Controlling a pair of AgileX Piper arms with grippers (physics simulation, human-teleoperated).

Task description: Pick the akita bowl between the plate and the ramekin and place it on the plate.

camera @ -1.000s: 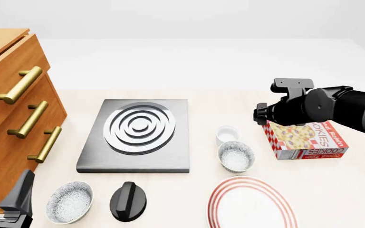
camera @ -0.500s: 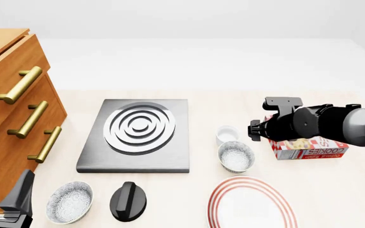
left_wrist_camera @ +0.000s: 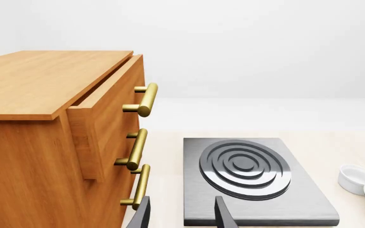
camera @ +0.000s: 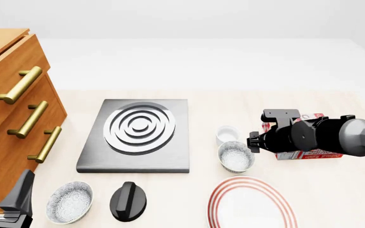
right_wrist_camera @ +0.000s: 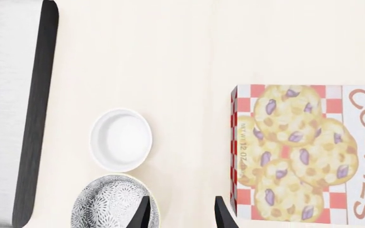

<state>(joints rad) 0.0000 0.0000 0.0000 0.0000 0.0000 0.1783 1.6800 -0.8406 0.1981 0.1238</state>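
On the far left of the worktop (camera: 334,190), the left tool (left_wrist_camera: 181,213) idles beside the wooden drawer chest with brass handles (camera: 17,118), its dark fingers parted around nothing, well clear of the work. A second speckled dark-rimmed bowl (camera: 70,202) and a black knob (camera: 128,201) sit in front of the grey square burner with silver rings (camera: 138,133). Further right, the small dark-rimmed akita bowl with white speckled inside (camera: 235,156) stands between the tiny plain white ramekin (camera: 227,134) and the large white plate with red rings (camera: 251,204), apparently lined up for a short transfer. The right tool (right_wrist_camera: 181,211) hangs just beside that bowl's rim, fingers parted, empty, touching nothing visible. The red-checked cookie box (right_wrist_camera: 306,152) lies alongside, partly behind the arm.
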